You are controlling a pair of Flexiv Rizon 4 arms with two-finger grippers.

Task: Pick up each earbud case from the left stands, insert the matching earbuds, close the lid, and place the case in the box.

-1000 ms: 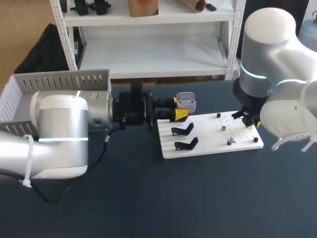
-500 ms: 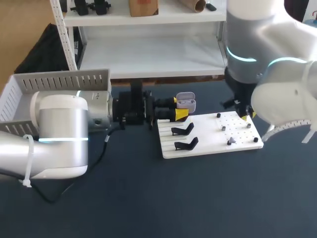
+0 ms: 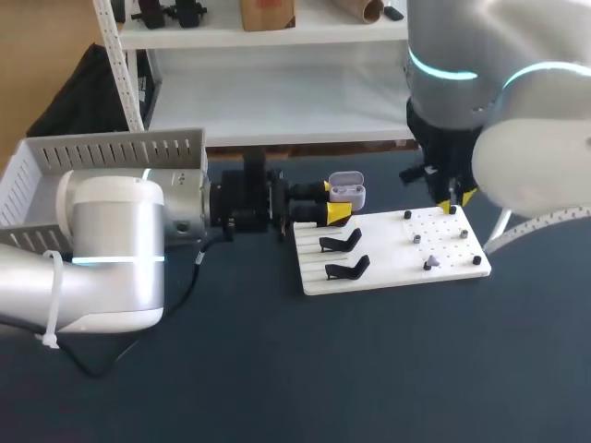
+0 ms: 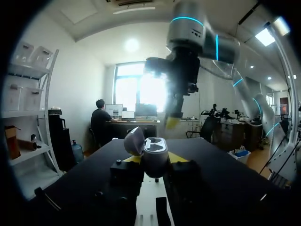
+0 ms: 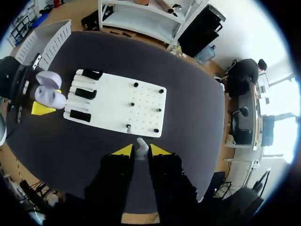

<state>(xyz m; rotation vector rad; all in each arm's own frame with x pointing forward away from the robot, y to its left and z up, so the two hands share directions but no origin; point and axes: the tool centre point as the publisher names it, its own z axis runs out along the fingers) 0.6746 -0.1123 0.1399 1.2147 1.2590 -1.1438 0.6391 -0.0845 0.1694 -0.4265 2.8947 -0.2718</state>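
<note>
Light purple-grey plastic makes up the open earbud case [image 3: 347, 192], and the left gripper [image 3: 330, 200] grips it from two sides, yellow fingertips [image 3: 339, 212] pressed against the lower shell. The lid stands tipped up and back. In the head view the case hangs just off the white board [image 3: 388, 269], at about 11 o'clock from the board's middle and above the dark table [image 3: 277, 369]. The left wrist view shows its two hollow seats facing upward between the fingers.

Three black stands [image 3: 342, 243] sit on the board's 9 o'clock end, in a row. Small dark pegs [image 3: 476, 260] dot the 3 o'clock half.

The right gripper [image 5: 141, 150] hangs high over the board, near its 1 o'clock corner in the head view, pointing straight down. Its fingers are nearly closed and pinch a small white earbud [image 5: 141, 144] between the yellow tips. Under it, a small pale piece [image 5: 128, 127] stands upright on the board.

At 9 o'clock, well apart from the board, the grey slotted box [image 3: 111, 152] sits behind the left arm.
</note>
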